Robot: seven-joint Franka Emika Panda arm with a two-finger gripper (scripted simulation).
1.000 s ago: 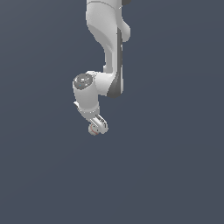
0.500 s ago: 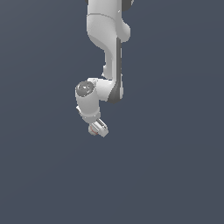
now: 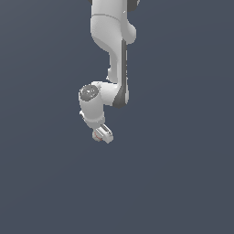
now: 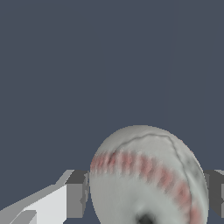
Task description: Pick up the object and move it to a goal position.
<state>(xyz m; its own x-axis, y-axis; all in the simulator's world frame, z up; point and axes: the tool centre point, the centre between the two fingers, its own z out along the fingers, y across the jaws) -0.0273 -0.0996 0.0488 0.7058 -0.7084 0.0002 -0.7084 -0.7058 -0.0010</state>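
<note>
The object [image 4: 144,179] is an off-white ball with reddish seam lines, filling the space between my two fingers in the wrist view. One grey fingertip [image 4: 76,192] presses on one side and the other finger sits against the opposite side. My gripper [image 4: 146,194] is shut on the ball. In the exterior view the gripper [image 3: 101,134] hangs below the white arm, above the grey floor. Only a small reddish sliver of the ball [image 3: 96,136] peeks out beside the fingers.
The white arm [image 3: 109,55] comes down from the top of the exterior view. Plain dark grey ground [image 3: 183,183] surrounds it on all sides, with no other objects in sight.
The gripper has come down to the ball, and the ball has not moved. The ball is now between the fingers.
</note>
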